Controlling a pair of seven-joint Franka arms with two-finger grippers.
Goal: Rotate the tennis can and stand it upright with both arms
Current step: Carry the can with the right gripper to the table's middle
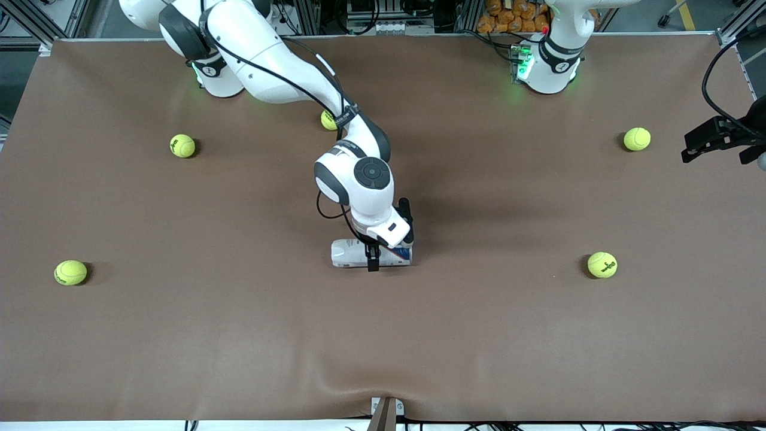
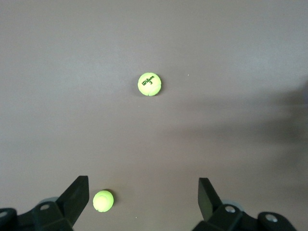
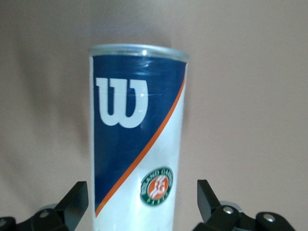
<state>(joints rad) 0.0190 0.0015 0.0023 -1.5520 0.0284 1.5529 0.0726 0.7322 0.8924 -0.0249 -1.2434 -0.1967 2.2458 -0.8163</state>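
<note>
The tennis can (image 1: 347, 253) lies on its side at the middle of the brown table, white end toward the right arm's end. In the right wrist view the tennis can (image 3: 137, 144) shows a navy band with a white "W", an orange stripe and a round green-orange badge. My right gripper (image 1: 377, 252) is down over the can, open; its fingers (image 3: 77, 198) stand on either side of it with a gap each side. My left gripper (image 2: 143, 193) is open and empty, high over the table. Of the left arm the front view shows only the base (image 1: 547, 66) and the gripper.
Several yellow-green tennis balls lie scattered: one (image 1: 328, 120) beside the right arm's forearm, two (image 1: 602, 264) toward the left arm's end, two (image 1: 70, 272) toward the right arm's end. The left wrist view shows two balls (image 2: 149, 84) (image 2: 103, 200). My black left gripper (image 1: 724, 134) juts in.
</note>
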